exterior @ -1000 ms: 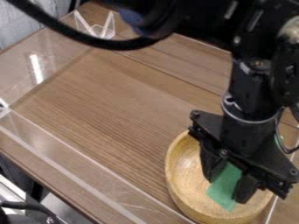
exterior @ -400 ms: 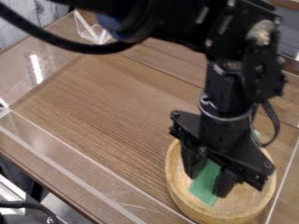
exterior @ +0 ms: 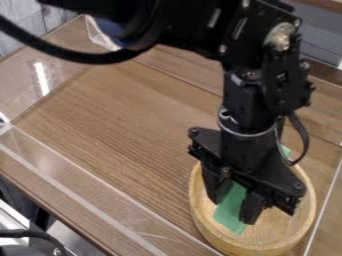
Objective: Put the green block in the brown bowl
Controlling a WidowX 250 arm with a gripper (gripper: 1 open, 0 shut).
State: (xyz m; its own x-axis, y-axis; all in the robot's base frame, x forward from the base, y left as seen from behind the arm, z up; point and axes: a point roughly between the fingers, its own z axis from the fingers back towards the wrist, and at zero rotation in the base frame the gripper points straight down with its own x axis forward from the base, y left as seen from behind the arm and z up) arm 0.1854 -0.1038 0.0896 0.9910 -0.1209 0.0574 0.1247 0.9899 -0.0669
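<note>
The brown bowl is a round tan wooden bowl at the table's near right edge. My black gripper hangs straight down over its inside, shut on the green block. The mint-green bar sticks out below the fingers, tilted, with its lower end at or just above the bowl's floor; I cannot tell if it touches. The arm hides the bowl's far rim and much of its inside.
The table top is wood-grain, with a clear plastic sheet or wall along its near left edge. A black cable loops at the upper left. A pale object lies at the back.
The arm has shifted left over the bowl with the green block in its fingers, and the block sits no lower in the bowl than a second ago.
</note>
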